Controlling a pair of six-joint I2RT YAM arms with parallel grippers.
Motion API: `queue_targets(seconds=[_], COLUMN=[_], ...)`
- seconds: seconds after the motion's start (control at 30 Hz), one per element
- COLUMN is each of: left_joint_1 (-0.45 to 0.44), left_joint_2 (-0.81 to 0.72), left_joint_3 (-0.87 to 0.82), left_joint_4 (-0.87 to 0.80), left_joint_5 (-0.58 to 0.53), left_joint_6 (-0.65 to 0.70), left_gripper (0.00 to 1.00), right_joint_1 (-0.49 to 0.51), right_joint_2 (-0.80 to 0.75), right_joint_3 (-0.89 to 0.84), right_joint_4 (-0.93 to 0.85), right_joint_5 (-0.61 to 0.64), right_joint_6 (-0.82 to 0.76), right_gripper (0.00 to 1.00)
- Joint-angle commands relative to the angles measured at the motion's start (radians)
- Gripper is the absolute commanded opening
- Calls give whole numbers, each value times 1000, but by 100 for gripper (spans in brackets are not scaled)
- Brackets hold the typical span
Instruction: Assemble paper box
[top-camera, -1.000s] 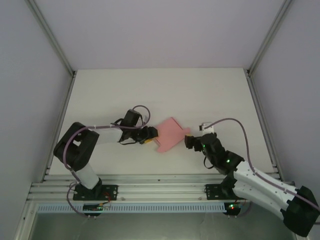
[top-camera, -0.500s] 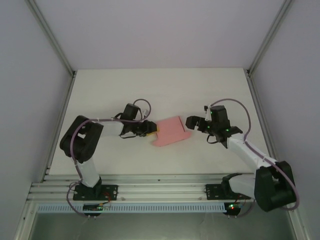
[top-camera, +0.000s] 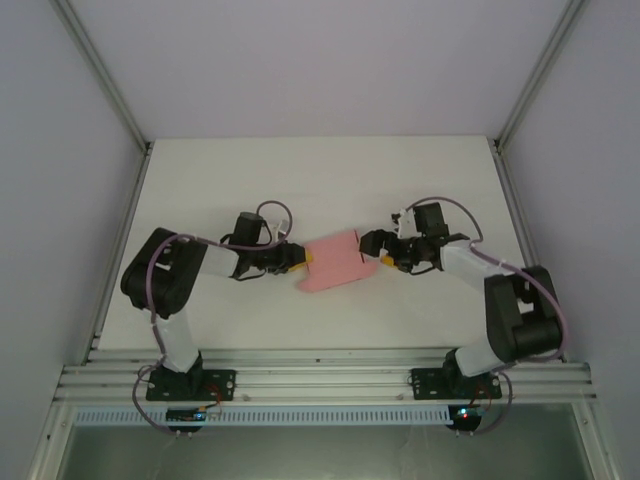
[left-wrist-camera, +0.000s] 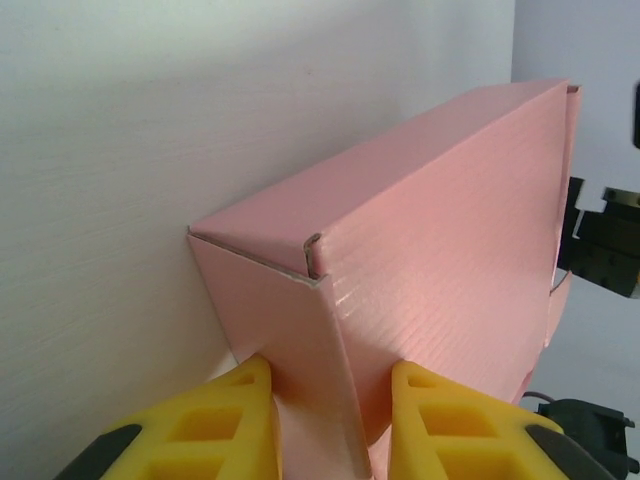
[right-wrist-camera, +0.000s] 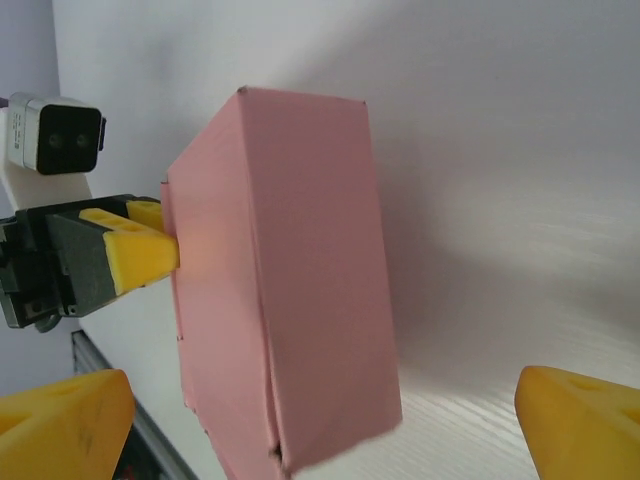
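Table (top-camera: 320, 180) white, rail (top-camera: 320, 378) along near edge.

L arm (top-camera: 182, 275): base at near left, reaches right across table. L gripper (top-camera: 296, 262) sits at left end of box (top-camera: 335, 262). Left wrist cam: its yellow fingers (left-wrist-camera: 236, 425) stand one each side of box's end corner, both touching card, end panel pinched between them. So L gripper is clamped on box.

Box: pink card, partly folded, with a flap still sticking out at the near side, lying on table approx mid-width, between the two grippers. Long axis runs left-right, left end a bit nearer than right end. Top face flat and ribbed. Small gap at the folded corner near L fingers. At right end a card edge stands slightly off the body; can't tell if it is a loose tab.

R gripper (top-camera: 374, 250): just beside box's right end. Right wrist cam: yellow fingertips (right-wrist-camera: 62, 420) spread wide apart at the two lower corners, box end between and beyond them, no contact seen. Jaws fully apart, holding nothing. Same cam, past the box: one L finger against box's far end, white wrist camera (right-wrist-camera: 55, 135) above it.

R arm (top-camera: 505, 295): base at near right, elbow out to right, forearm pointing left toward box. Purple cable (top-camera: 470, 215) loops over it.
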Motion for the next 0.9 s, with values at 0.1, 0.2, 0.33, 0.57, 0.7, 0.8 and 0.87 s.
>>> queue_targets(seconds=[0.1, 0.2, 0.33, 0.57, 0.7, 0.8, 0.87], left_joint_1=[16, 16, 18, 19, 20, 23, 25], left_joint_2=[41, 52, 54, 45, 9, -40, -83], left_joint_3=[-26, -25, -30, -30, -37, -11, 14], left_joint_4=[52, 62, 84, 107, 162, 86, -13], left_joint_5=[40, 45, 49, 51, 52, 5, -46], left_joint_6=[11, 6, 1, 5, -3, 38, 95], left_gripper=[22, 23, 23, 28, 36, 55, 68], right_joint_1=[4, 15, 37, 56, 44, 31, 20], right_joint_2=[123, 169, 209, 196, 180, 166, 156], right_joint_3=[62, 56, 40, 29, 14, -15, -29], right_joint_4=[63, 137, 230, 259, 276, 348, 389], right_joint_5=[-160, -194, -239, -246, -238, -245, -248], right_joint_6=[47, 98, 136, 164, 200, 271, 325], right_gripper=[90, 86, 78, 52, 47, 45, 45])
